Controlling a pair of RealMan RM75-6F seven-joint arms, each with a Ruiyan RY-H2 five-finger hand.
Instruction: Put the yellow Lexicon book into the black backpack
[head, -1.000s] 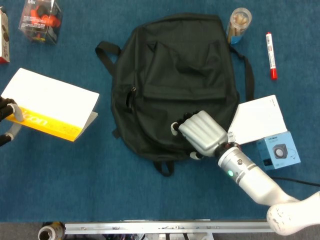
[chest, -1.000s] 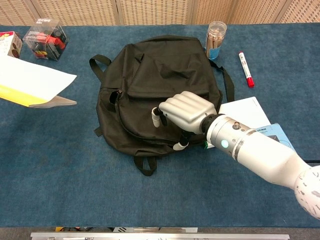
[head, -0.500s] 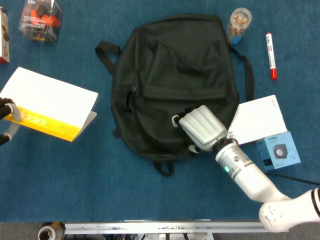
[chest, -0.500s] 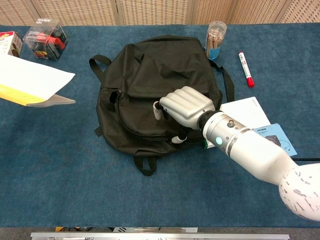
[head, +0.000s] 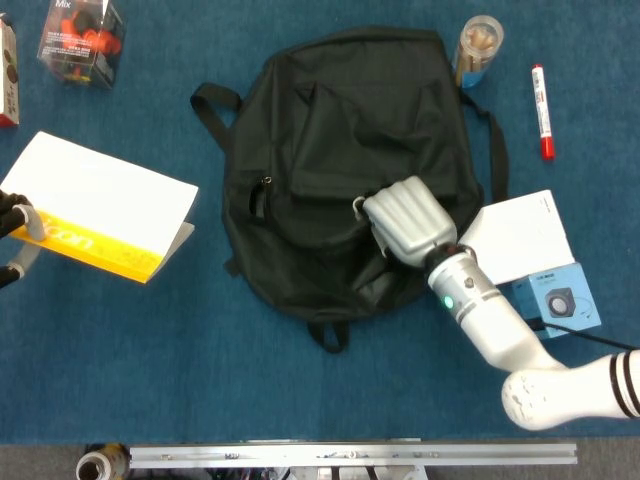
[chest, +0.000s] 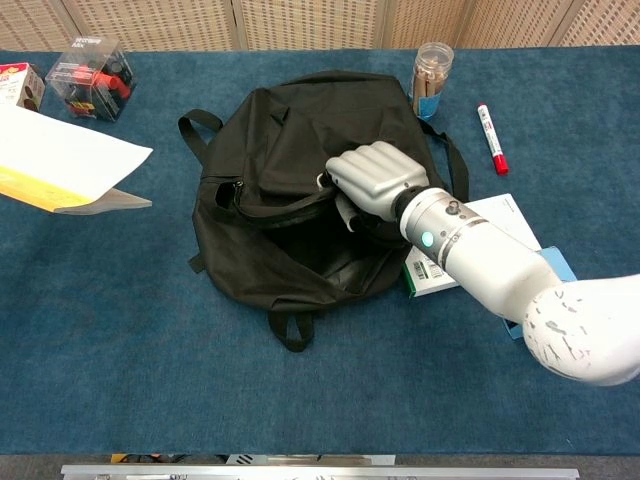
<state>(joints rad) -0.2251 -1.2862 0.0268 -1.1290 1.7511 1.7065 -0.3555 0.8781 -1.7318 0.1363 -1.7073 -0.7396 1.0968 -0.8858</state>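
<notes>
Head view: black backpack (head: 340, 170) at centre, right hand (head: 408, 220) clenched on its flap, yellow Lexicon book (head: 95, 210) at 9 o'clock, left hand (head: 12, 222) pinching its edge, box (head: 80, 35) lettered "Mix" at 11; chest view: red marker (chest: 490, 138) at 2 o'clock, book raised at 10.

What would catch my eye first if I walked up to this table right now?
Probably the silver right hand mid-table, gripping the black backpack and lifting its flap so the bag gapes. Next, the yellow Lexicon book at the far left edge, held by the left hand.
</notes>
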